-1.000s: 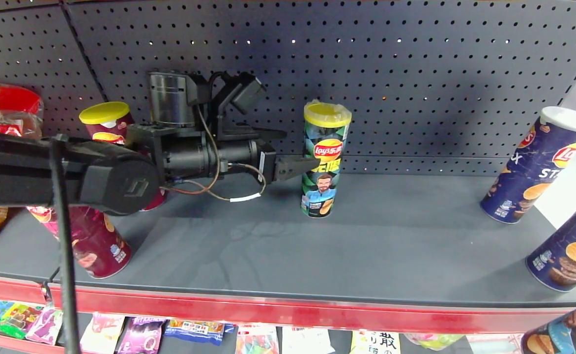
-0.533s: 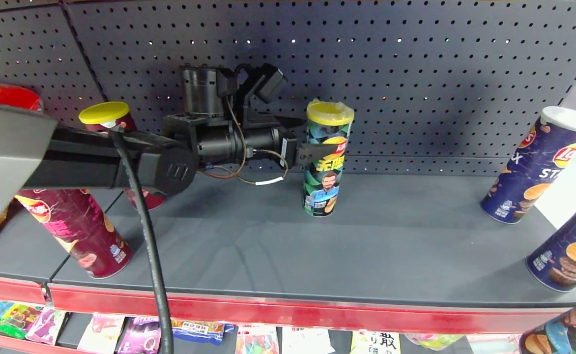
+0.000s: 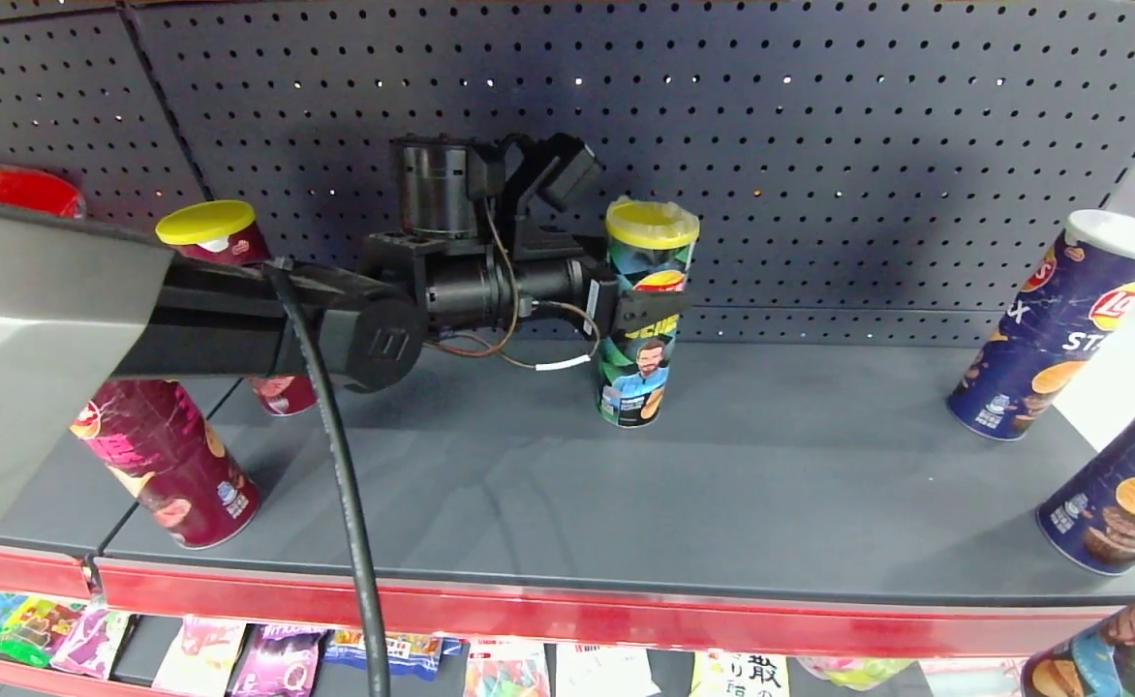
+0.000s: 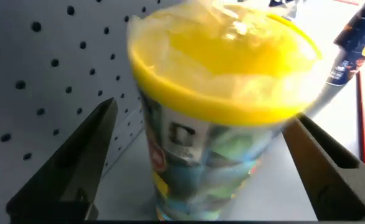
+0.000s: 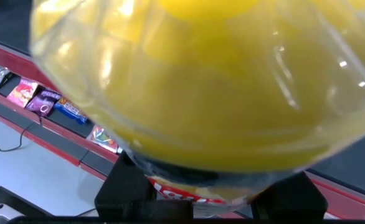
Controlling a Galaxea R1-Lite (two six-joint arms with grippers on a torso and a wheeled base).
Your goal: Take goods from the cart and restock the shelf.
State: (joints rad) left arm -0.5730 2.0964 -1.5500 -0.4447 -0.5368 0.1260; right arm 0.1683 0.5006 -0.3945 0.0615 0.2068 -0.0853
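Fingers of my left gripper stand wide on either side of the green can, just below its yellow lid. That can sits upright on the grey shelf, close to the pegboard behind; my right gripper is clamped on a second can, yellow-lidded too.

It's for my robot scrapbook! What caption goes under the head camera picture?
Left gripper, jaws open around a yellow-lidded chip can standing on the grey shelf.
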